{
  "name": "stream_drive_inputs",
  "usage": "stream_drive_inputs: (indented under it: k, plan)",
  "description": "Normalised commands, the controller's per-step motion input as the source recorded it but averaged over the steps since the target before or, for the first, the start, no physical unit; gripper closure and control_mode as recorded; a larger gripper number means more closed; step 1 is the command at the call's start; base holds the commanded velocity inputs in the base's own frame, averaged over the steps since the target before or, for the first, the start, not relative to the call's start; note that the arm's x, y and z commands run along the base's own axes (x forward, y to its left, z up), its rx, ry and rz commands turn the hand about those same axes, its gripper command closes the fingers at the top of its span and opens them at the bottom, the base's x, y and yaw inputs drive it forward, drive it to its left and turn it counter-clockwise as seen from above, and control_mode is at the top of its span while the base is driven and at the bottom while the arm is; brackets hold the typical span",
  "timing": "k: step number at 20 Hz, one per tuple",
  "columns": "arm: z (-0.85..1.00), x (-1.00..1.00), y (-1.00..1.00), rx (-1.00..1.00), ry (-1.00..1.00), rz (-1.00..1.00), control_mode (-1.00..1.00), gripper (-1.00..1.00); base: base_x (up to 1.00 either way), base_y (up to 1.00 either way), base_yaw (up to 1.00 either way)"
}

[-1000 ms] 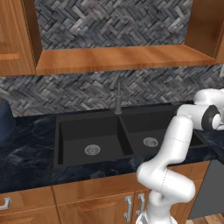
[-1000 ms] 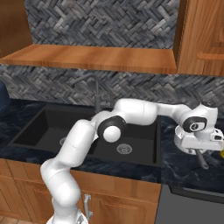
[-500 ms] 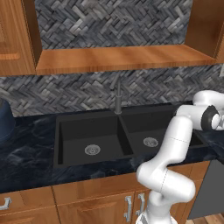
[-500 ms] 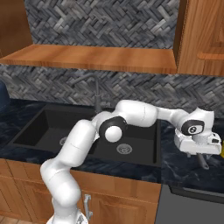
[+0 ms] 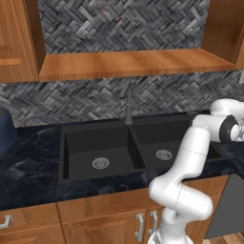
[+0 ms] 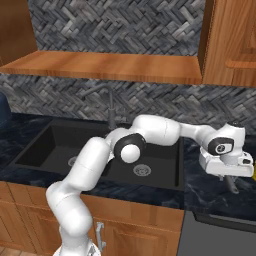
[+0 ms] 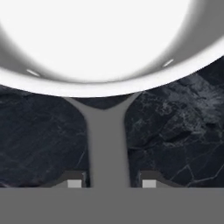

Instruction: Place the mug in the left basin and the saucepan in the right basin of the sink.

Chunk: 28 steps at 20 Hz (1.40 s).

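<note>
The saucepan (image 7: 109,39) lies on the dark counter right of the sink, its pale inside wide across the top of the hand view. Its long straight handle (image 7: 108,144) runs down between my fingertips. My gripper (image 7: 111,183) is open, one tip on each side of the handle with a narrow gap. In the right base view the gripper (image 6: 231,181) hangs low over the counter, covering most of the pan. A sliver of the yellow mug (image 6: 254,173) shows at the frame's right edge. The black sink has its left basin (image 5: 100,145) and right basin (image 5: 164,143) bare.
A slim grey faucet (image 5: 128,106) stands behind the divider. A blue toaster (image 5: 5,131) sits on the counter far left. A wooden shelf (image 5: 128,64) and cabinets hang above. The arm stretches across the right basin (image 6: 150,160) from the base.
The hand has come down closer to the counter right of the sink, over the saucepan's handle. Nothing else has moved.
</note>
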Motion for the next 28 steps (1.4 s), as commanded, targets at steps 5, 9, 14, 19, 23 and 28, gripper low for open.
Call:
stream_drive_inputs:
  k: [5, 9, 14, 19, 23, 28]
  plan:
    - [0.21, -0.05, 0.22, 0.00, 0.01, 0.00, -1.00, 1.00, 0.00, 0.00, 0.00]
    - [0.43, -0.24, 0.42, 0.00, 0.01, 0.05, -1.00, 1.00, 0.00, 0.00, 0.00]
    - [0.29, -0.37, 0.51, -0.04, -0.15, 0.06, -1.00, 1.00, 0.00, 0.00, 0.00]
    - [0.30, -0.28, 0.56, -0.09, -0.35, 0.12, -1.00, 1.00, 0.00, 0.00, 0.00]
    - [0.18, -0.05, 0.62, -0.12, -0.13, 0.12, -1.00, 1.00, 0.00, 0.00, 0.00]
    - [0.13, 0.01, 0.58, -0.14, 0.02, 0.17, -1.00, 1.00, 0.00, 0.00, 0.00]
